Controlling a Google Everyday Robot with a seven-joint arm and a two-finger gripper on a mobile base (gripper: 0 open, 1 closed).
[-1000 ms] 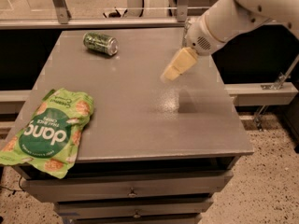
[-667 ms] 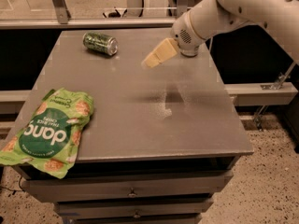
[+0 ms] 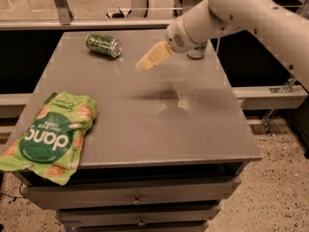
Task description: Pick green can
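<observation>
The green can [image 3: 103, 45] lies on its side near the far left corner of the grey table [image 3: 140, 120], its silver end facing right. My gripper [image 3: 144, 65], with pale cream fingers, hangs above the table's far middle, to the right of the can and a little nearer than it, apart from it. It holds nothing. The white arm [image 3: 231, 13] reaches in from the upper right.
A green snack bag [image 3: 50, 137] lies at the table's front left, overhanging the edge. Another can [image 3: 197, 51] stands at the far right edge, mostly hidden behind the arm. Drawers sit under the table top. A metal frame runs behind the table.
My gripper has moved left across the far side of the table, toward the green can. The can and the bag have not moved.
</observation>
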